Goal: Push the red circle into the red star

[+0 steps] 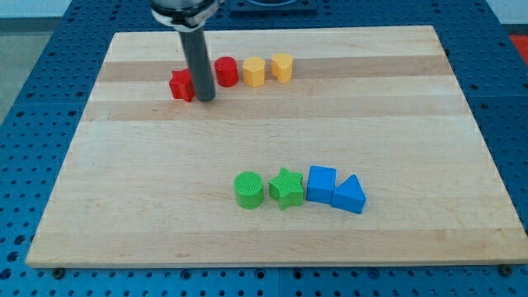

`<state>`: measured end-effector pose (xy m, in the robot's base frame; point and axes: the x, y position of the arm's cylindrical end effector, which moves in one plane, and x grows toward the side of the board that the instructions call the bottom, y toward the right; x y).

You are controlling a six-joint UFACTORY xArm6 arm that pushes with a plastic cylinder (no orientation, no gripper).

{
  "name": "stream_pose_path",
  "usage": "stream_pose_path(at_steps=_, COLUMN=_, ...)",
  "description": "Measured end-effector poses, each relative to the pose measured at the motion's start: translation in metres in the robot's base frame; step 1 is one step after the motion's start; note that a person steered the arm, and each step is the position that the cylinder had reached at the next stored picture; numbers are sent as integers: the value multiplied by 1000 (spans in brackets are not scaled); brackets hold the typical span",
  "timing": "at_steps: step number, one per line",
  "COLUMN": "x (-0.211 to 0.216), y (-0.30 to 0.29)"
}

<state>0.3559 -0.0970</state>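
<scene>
Board: pale wooden table top (272, 140) on a blue perforated bench (33, 49), filling most of the view.
Rod: straight dark cylinder (198, 58) descending from the view's top; it grips nothing, being a plain pusher.
Tip: my tip (205, 99) rests on the board between the two red blocks, touching or just beside the star.
Blue pair: blue cube (321, 183) and blue triangular block (350, 195), touching, at the view's lower right.
Green pair: green cylinder (248, 190) and green star block (286, 188), just left of the blue cube.
Yellow pair: two yellow blocks (253, 72) (282, 67), shapes unclear, right of the red circle.
Red circle: red cylinder block (226, 71), just right of the rod.
Red star: red star block (181, 85), left of the rod, partly hidden.
</scene>
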Motion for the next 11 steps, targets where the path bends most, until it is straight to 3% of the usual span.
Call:
stream_pose_path(at_steps=2, x=-27, y=52)
stream_pose_path(at_steps=3, x=-61, y=23)
stream_pose_path(at_steps=4, x=-69, y=-26)
stream_pose_path(at_steps=5, x=-70, y=-32)
stream_pose_path(at_steps=6, x=-102, y=1)
stream_pose_path(at_steps=7, x=-135, y=-29)
stream_pose_path(at_steps=8, x=-133, y=-93)
stream_pose_path(at_steps=11, x=-105, y=-89)
